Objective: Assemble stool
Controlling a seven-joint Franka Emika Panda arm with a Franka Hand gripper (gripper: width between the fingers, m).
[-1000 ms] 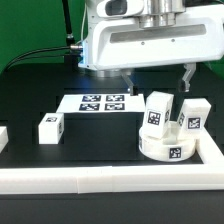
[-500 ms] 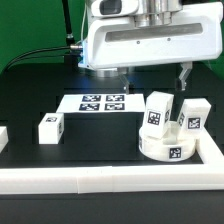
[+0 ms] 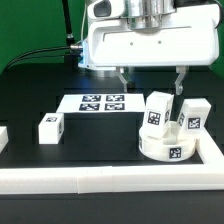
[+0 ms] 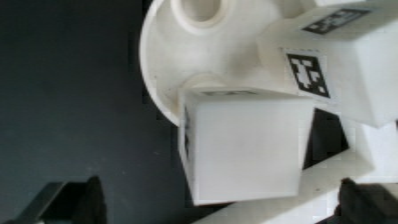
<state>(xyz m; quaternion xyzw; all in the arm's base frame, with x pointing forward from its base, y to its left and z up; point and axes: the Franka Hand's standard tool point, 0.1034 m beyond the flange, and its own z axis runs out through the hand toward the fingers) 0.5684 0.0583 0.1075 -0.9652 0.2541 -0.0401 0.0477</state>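
The round white seat (image 3: 166, 149) lies at the exterior view's right, against the corner of the rails. A tagged leg block (image 3: 157, 112) stands upright on it, and a second leg block (image 3: 194, 116) stands just to the right. A third leg block (image 3: 50, 127) lies alone on the black table to the left. My gripper (image 3: 151, 86) hangs open above the upright block, holding nothing. In the wrist view the seat (image 4: 214, 45) and the block (image 4: 249, 145) lie below, the gripper (image 4: 217, 205) straddling the block from above with a dark fingertip (image 4: 71, 200) on each side.
The marker board (image 3: 103, 103) lies flat behind the middle of the table. A long white rail (image 3: 100, 181) runs along the front edge and another rail (image 3: 214, 150) up the right side. A small white piece (image 3: 2, 137) shows at the left edge.
The gripper has shifted a little toward the exterior view's left, coming over the upright leg block. Its jaws stayed open. The parts have not moved.
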